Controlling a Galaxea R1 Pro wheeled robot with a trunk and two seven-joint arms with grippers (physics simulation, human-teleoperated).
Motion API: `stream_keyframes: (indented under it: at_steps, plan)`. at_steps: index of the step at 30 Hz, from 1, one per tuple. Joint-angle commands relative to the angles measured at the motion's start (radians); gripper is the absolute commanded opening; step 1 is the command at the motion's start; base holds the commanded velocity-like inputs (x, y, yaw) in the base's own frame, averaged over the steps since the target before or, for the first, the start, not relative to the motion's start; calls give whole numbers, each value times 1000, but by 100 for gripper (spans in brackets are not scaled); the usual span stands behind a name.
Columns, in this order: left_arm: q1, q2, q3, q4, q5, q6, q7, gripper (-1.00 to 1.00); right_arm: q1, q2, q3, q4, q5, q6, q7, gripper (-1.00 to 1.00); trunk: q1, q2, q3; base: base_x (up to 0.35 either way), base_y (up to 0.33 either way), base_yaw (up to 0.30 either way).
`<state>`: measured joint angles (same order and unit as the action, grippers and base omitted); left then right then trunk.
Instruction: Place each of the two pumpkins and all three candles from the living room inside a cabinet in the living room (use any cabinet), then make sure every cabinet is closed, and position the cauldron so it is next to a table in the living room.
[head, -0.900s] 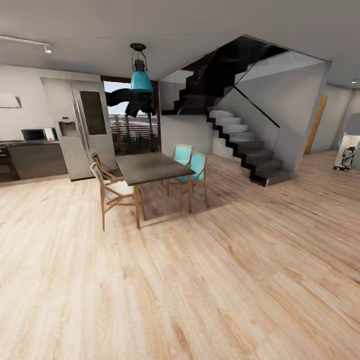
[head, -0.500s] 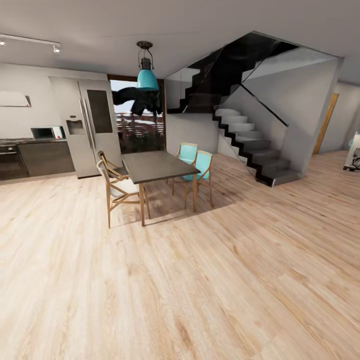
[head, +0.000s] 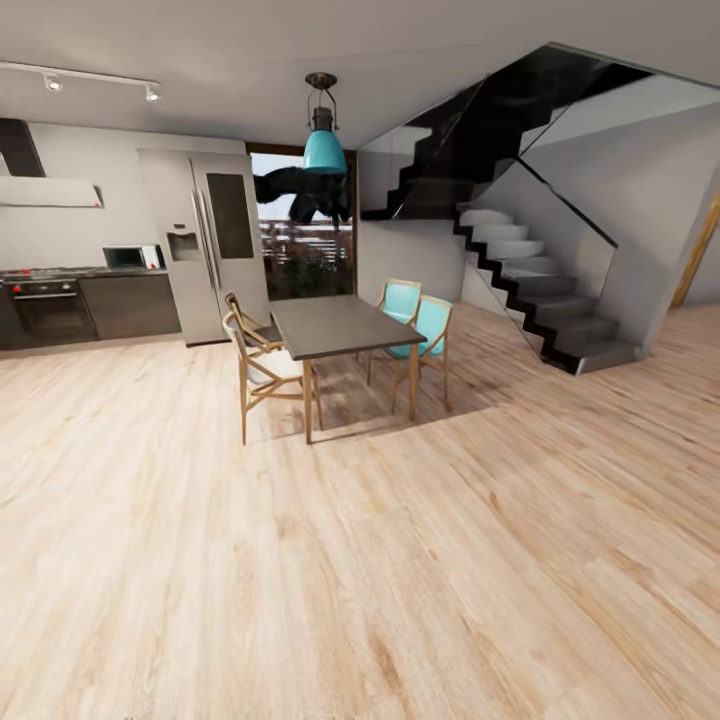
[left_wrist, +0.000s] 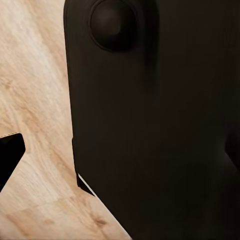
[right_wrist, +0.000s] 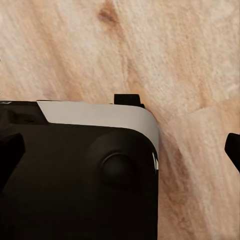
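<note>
Wood floor (head: 400, 580) is taking up most of the head view, w/ 1 dark staircase (head: 530, 280) rising at right. 1 dark table (head: 335, 325) is sitting mid-room w/ 4 chairs: 2 teal (head: 425, 325), 2 pale wood (head: 258, 350). 1 steel fridge (head: 205, 245), 1 oven (head: 48, 305), 1 teal pendant lamp (head: 325, 150). Wrist views are showing dark robot body (left_wrist: 160, 125) over floor; can't tell either gripper's state.

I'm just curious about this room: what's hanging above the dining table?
A teal pendant lamp hangs over the dark table. The tabletop looks bare. What lies beneath it is partly hidden by chairs.
</note>
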<state>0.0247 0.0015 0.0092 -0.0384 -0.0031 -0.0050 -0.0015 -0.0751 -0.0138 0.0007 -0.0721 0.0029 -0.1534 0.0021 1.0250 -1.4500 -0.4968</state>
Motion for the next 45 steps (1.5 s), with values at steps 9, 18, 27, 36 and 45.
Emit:
stream_keyframes:
  at_steps: [9, 18, 27, 36, 45]
  plan:
    - [1, 0, 0, 0, 0, 0, 0, 100, 0, 0, 1, 0, 0, 0, 0, 100, 0, 0, -11, 0, 0, 179]
    - [1, 0, 0, 0, 0, 0, 0, 100, 0, 0, 1, 0, 0, 0, -1, 100, 0, 0, -22, 0, 0, 179]
    - [1, -1, -1, 0, 0, 0, 0, 100, 0, 0, 1, 0, 0, 0, -1, 100, 0, 0, -34, 0, 0, 179]
    - [1, -3, -1, 0, 0, 0, 0, 100, 0, 0, 1, 0, 0, 0, -1, 100, 0, 0, -45, 0, 0, 187]
    - [1, -3, -2, 0, 0, 0, 1, 100, 0, 0, 1, 0, 0, 0, -1, 100, 0, 0, -56, 0, 0, 201]
